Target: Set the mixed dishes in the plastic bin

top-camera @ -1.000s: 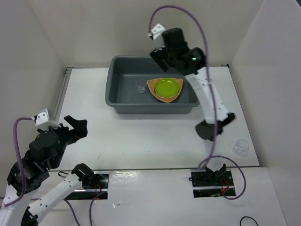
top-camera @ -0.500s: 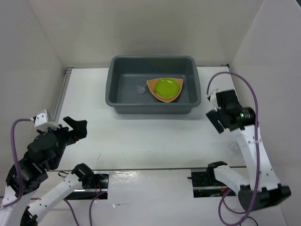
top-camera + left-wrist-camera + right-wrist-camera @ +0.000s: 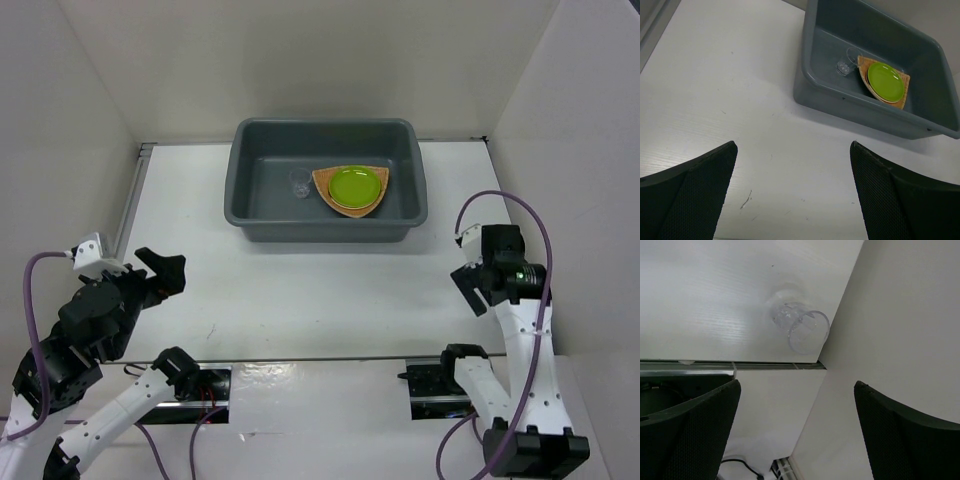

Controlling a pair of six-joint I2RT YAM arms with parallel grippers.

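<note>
Table: white tabletop (image 3: pixel 300 270), pale walls around it.
Bin: large dark grey rectangular plastic tub (image 3: pixel 320 228).
Inside the bin: woven orange-brown fan-shaped tray (image 3: pixel 325 183) under a lime-green round plate (image 3: pixel 354 186); small clear cup (image 3: pixel 299 182) just left of them.
Outside the bin: second small clear cup (image 3: pixel 802 325), well off its near-right side, against the side wall.
Jaws: left gripper (image 3: pixel 792 150) and right gripper (image 3: pixel 797 385) both spread wide, empty.
Risk: the wall leaves one finger little room; a nudge could topple that cup.
Change: right arm has swung from the bin's far-right corner to the loose cup; left arm unmoved.

Bright, even light; soft shadows
</note>
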